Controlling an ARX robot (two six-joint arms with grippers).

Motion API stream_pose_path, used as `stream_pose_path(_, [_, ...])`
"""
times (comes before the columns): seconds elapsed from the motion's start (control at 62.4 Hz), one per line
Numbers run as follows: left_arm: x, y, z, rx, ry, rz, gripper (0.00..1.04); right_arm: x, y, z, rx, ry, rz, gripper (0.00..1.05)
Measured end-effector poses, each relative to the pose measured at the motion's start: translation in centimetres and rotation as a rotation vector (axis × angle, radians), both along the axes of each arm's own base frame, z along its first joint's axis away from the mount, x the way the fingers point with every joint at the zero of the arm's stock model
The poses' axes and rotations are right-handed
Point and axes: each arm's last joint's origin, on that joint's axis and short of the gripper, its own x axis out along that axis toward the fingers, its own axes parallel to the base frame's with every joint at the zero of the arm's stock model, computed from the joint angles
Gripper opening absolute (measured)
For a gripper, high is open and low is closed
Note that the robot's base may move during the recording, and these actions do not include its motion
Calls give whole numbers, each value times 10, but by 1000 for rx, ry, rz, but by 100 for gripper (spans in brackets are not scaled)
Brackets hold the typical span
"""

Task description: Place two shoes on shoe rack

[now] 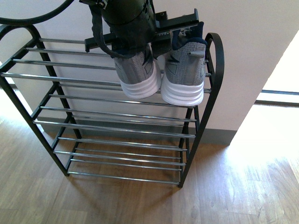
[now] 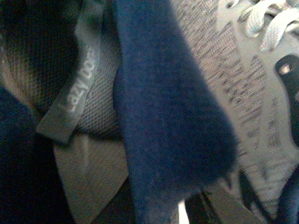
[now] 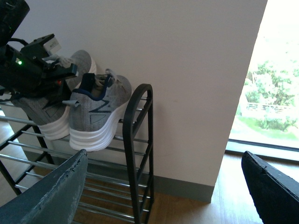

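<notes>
Left to right, front view. The shoe rack (image 1: 218,65) stood against the wall. Its left and middle spans showed only bare rods, and you saw nothing on the lower tiers.

The left end effector (image 1: 161,44) hung over the right end of the top tier. Its jaws were hidden behind the arm and the shoes, so you could not tell whether it was clamped or slack. The left wrist view was filled by navy collar padding, a tongue label and grey knit, which puts it right at a collar.

The left shoe (image 1: 138,70) and right shoe (image 1: 184,74) sat side by side, touching. Their heels faced you, the toes were raised towards the wall, and the white soles sat at the front rods. You could not tell whether they rested there or hung just clear.

Handling, as judgement:
- The shoes are likely light.
- The knit uppers are soft and will fold under a pinch.
- The thick soles are stiff.
- The padded heel collar is the best place to grip.
- A heel could tip off the thin, gapped rods.

The right end effector (image 3: 161,196) was well apart from the rack, with its fingers (image 3: 51,191) spread wide and holding nothing.
</notes>
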Motion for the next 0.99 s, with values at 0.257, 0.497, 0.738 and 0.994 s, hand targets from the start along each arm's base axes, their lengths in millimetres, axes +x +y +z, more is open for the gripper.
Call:
stream_pose_path(0.257, [2,-5,10,-10,-44,-36,69,0,0,0,0,0,0,96])
stream_pose_path(0.497, [5,-4,25,-19,-74,-32,95,0,0,0,0,0,0,96])
stream_pose_path(0.738, [13,2,54,-43,-126,-8,95,0,0,0,0,0,0,96])
stream_pose_path(0.994, [-5,7,90,-65,-272,8,95,0,0,0,0,0,0,96])
